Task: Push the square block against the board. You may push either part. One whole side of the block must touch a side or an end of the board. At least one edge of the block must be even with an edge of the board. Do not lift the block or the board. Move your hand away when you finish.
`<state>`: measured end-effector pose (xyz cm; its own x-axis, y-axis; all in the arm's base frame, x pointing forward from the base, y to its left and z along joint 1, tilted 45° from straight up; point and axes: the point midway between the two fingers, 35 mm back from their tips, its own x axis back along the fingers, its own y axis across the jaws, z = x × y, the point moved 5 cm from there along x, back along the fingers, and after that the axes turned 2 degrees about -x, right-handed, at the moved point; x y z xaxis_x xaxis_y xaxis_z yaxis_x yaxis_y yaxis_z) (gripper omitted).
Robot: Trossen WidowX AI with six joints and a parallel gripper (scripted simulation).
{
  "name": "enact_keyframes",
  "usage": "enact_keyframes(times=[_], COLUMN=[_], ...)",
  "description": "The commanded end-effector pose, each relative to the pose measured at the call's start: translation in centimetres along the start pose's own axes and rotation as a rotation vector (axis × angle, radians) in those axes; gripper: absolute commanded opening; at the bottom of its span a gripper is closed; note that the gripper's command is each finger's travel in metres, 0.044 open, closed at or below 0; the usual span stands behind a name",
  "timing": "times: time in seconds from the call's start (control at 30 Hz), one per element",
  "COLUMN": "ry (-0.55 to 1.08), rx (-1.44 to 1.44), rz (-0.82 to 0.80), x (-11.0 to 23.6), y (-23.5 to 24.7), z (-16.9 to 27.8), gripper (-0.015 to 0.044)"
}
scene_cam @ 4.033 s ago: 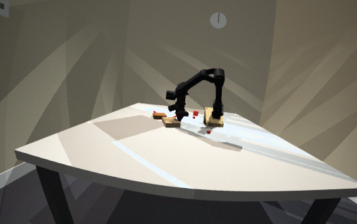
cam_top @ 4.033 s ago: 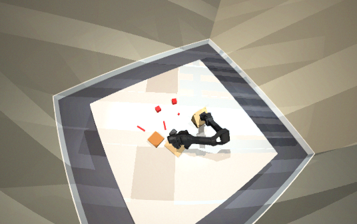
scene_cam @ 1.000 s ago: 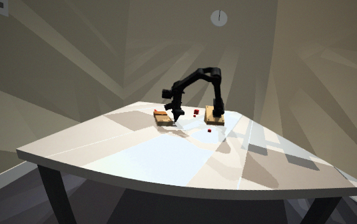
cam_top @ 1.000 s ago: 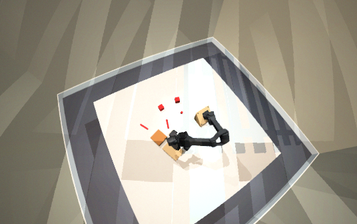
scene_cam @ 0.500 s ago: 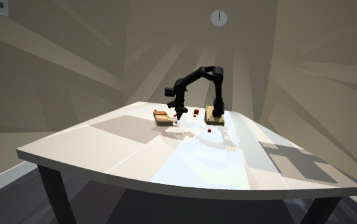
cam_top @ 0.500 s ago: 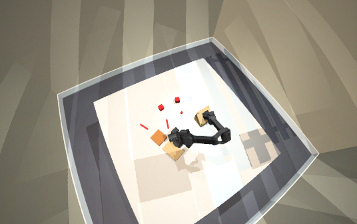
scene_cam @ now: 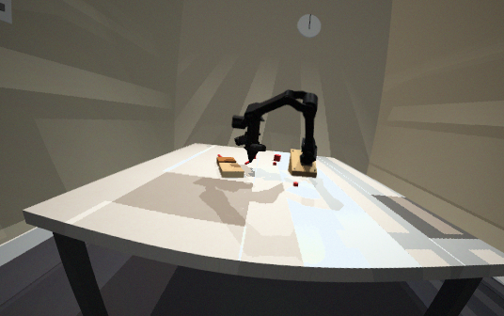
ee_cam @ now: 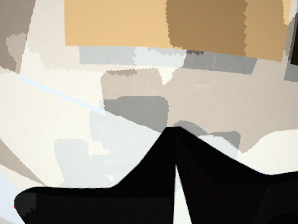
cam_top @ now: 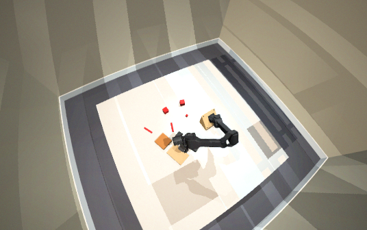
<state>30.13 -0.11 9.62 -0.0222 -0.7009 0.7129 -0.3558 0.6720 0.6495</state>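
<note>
An orange square block (cam_top: 163,139) (scene_cam: 227,159) lies flat on the table. A larger tan board (cam_top: 179,157) (scene_cam: 231,169) lies beside it, and the two look to be touching along one side. In the wrist view the board (ee_cam: 113,10) fills the top, with table between it and my fingers. My gripper (cam_top: 176,138) (scene_cam: 251,159) (ee_cam: 173,133) is shut and empty. It points down close to the table, just off the board's edge and apart from it.
Two red cubes (cam_top: 166,109) (cam_top: 182,102), a tiny red bit (cam_top: 186,115) and two thin red sticks (cam_top: 148,129) (cam_top: 172,127) lie behind the block. The arm's base stands on a tan mount (cam_top: 206,121) (scene_cam: 297,166). A pale skirting board (cam_top: 274,92) rings the floor around the table.
</note>
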Motion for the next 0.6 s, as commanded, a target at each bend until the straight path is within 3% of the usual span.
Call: enact_keyframes(times=[0.0,0.57], ry=[-0.001,0.005], rx=[0.138,0.715], rz=[0.002,0.013], x=[0.2,0.4], y=[0.6,3.9], z=[-1.2,-5.5], gripper=[0.0000,0.0000])
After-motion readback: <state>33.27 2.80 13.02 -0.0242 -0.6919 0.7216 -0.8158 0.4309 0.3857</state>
